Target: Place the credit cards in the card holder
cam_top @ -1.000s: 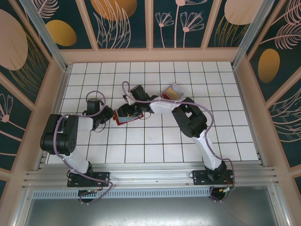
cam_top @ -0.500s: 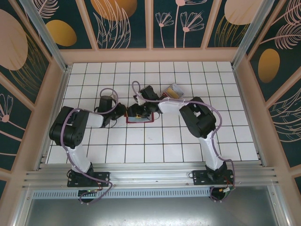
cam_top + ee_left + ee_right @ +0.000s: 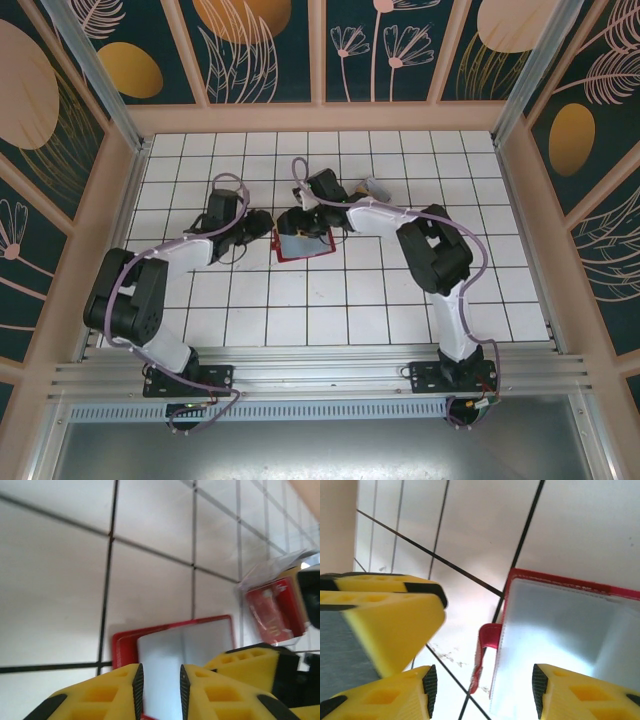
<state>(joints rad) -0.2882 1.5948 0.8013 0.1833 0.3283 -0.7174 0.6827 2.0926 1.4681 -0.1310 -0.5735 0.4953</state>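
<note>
Card holder [image 3: 303,244] flat open, pale inside up: ready for cards. Left gripper [image 3: 160,675] barely parted; right gripper [image 3: 483,682] part open, moving above the holder.

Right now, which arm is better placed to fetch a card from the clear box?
Probably the right. The clear box lies beside the right arm, nearer the right gripper; the left gripper sits across the card holder from it.

Lab robot cell: aluminium frame [image 3: 320,375], gridded table [image 3: 330,320].
</note>
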